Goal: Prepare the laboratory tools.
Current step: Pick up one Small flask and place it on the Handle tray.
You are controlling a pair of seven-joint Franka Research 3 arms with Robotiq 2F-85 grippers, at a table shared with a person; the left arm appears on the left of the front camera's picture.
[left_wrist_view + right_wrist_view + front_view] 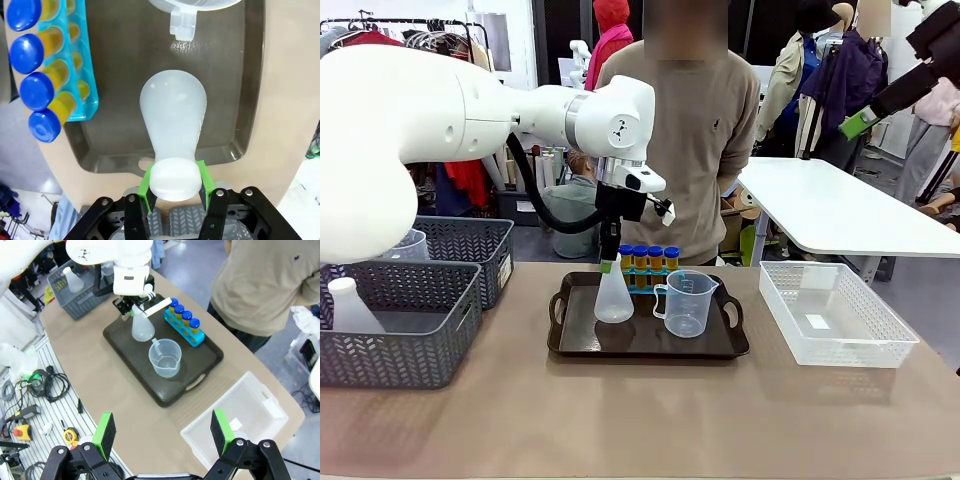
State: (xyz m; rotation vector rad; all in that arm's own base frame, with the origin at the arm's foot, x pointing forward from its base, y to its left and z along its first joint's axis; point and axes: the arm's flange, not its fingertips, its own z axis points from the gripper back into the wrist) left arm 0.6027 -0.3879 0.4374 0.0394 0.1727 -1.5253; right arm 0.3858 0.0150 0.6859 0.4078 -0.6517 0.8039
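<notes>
A translucent white conical flask stands upright at the left of a dark tray. My left gripper comes down from above and is shut on the flask's neck, a green pad on each side. Behind the flask, several yellow tubes with blue caps sit in a blue rack. A clear handled beaker stands right of the flask. My right gripper hovers open, high up at the far right.
Two grey baskets at the left hold another flask and a clear beaker. A white mesh basket lies right of the tray. A person stands behind the tray at the far side.
</notes>
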